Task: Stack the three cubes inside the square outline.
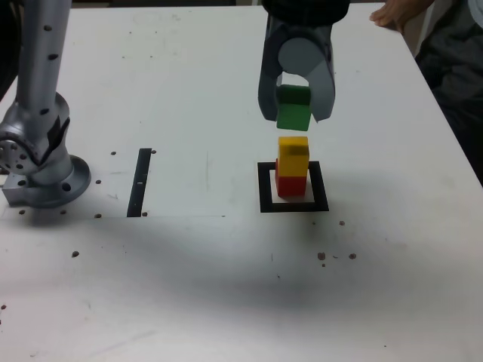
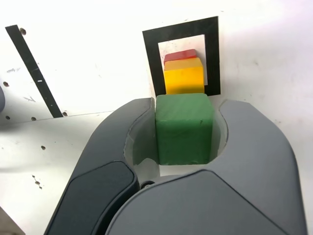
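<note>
In the exterior view the top of the arm is cut off by the frame's upper edge, so only the gripper (image 1: 296, 105) and the silver base (image 1: 41, 162) at the exterior view's left show. The gripper pinches the green cube (image 1: 293, 108) between its grey jaws, hanging it just above the yellow cube (image 1: 293, 155) with a sliver of gap showing. The yellow cube sits on the red cube (image 1: 290, 185), and that one stands inside the square outline (image 1: 293, 205), whose far side is partly hidden behind the stack. The white table (image 1: 189, 286) is scuffed and dotted with small dark holes; a narrow black strip (image 1: 140, 182) lies well apart from the outline, between it and the base. At the table's far corner a person's hand (image 1: 396, 12) rests, partly cut off. In the wrist view the jaws fill the lower half, clamped on two sides of the green cube (image 2: 184, 128). Beyond it the yellow cube (image 2: 184, 77) hides all but a thin red edge of the red cube (image 2: 180, 54), and here the outline (image 2: 212, 54) shows its far bar, while its near side is covered by the gripper (image 2: 184, 134). The strip (image 2: 34, 71) runs slantwise, both ends in the picture.
</note>
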You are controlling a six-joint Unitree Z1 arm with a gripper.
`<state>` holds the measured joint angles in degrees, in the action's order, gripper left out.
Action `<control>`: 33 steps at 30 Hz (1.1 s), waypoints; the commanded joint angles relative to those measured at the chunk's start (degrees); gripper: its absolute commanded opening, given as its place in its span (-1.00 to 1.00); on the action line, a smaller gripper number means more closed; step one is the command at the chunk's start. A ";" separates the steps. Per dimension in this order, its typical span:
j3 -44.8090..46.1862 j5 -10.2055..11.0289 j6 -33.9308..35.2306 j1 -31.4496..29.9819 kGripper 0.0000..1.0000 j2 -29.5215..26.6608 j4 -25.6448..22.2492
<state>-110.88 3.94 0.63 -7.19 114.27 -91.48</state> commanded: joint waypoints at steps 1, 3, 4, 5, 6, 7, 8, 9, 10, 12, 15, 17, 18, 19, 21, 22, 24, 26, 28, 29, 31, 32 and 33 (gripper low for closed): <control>0.57 -0.48 -0.15 0.62 -0.44 -0.47 -0.19; 1.25 -1.08 -0.21 1.05 -0.44 -0.38 0.33; 1.56 -1.42 -0.23 1.19 -0.44 -0.30 0.64; 1.80 -1.76 -0.24 1.28 -0.44 -0.21 0.95; 1.99 -2.07 -0.25 1.34 -0.44 -0.10 1.28; 2.14 -2.38 -0.26 1.40 -0.44 0.05 1.58; 2.28 -2.70 -0.26 1.46 -0.44 0.22 1.84; 2.38 -2.98 -0.26 1.54 -0.44 0.44 2.02; 2.45 -3.28 -0.26 1.65 -0.44 0.76 2.17; 2.60 -3.57 -0.30 1.94 -0.44 1.29 2.26; 2.84 -3.87 -0.48 2.51 -0.44 2.10 2.30; 3.02 -4.02 -0.70 2.88 -0.44 2.58 2.37; 3.10 -4.08 -0.81 3.03 -0.44 2.80 2.42; 3.17 -4.14 -0.91 3.14 -0.44 2.97 2.49; 3.26 -4.22 -1.06 3.27 -0.44 3.23 2.61; 3.28 -4.25 -1.10 3.31 -0.44 3.31 2.65; 3.29 -4.28 -1.15 3.34 -0.44 3.42 2.70; 3.27 -4.30 -1.17 3.34 -0.43 3.52 2.73; 3.27 -4.33 -1.32 3.34 -0.29 3.63 2.91; 3.30 -4.37 -1.49 3.34 -0.04 3.70 3.15; 3.45 -4.47 -1.75 3.33 0.39 3.76 3.58; 3.54 -4.52 -1.87 3.33 0.60 3.78 3.79; 3.64 -4.58 -1.97 3.33 0.79 3.80 3.99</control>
<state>-107.42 -0.51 -1.19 -3.93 117.87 -87.71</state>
